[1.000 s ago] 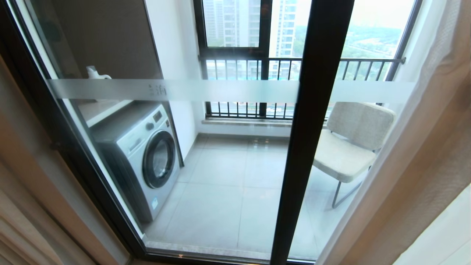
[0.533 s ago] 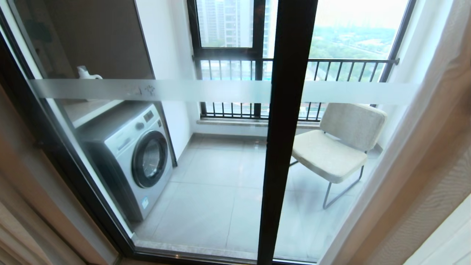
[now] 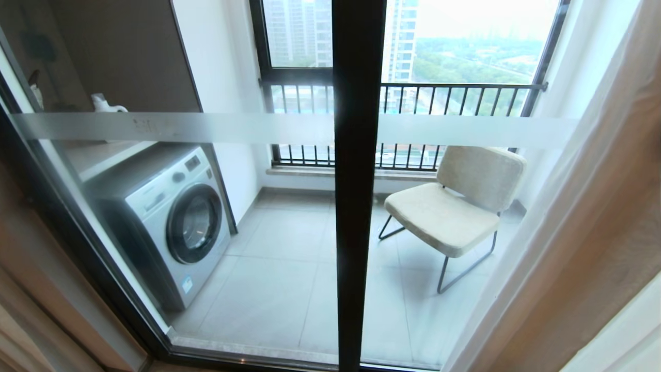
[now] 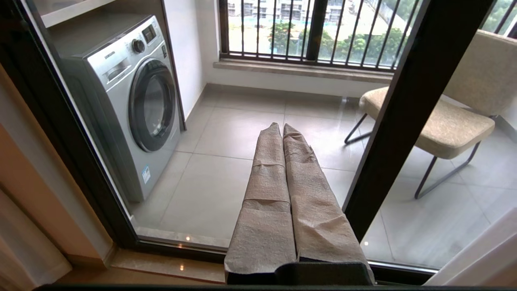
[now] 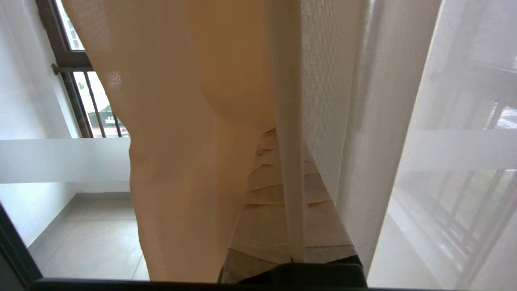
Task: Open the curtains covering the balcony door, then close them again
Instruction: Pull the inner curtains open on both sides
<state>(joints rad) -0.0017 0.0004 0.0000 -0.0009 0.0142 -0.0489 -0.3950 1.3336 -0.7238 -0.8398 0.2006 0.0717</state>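
Note:
The balcony door is two glass panels in black frames, crossed by a frosted white stripe. The curtains hang bunched at the right: a thin white sheer and, nearer me, a thick beige drape. Neither arm shows in the head view. In the right wrist view my right gripper is shut on a beige fold of the thick drape, which runs down between its taped fingers. The rest of the drape hangs against it on one side. My left gripper is shut and empty, pointing at the glass low down.
Behind the glass stand a washing machine at the left and a beige chair at the right. A barred railing and window close the balcony's far side. A beige wall edge borders the door's left frame.
The whole scene has slid left in the head view, so the camera has moved right. The right-hand curtains keep their place in the picture, and more of the chair shows.

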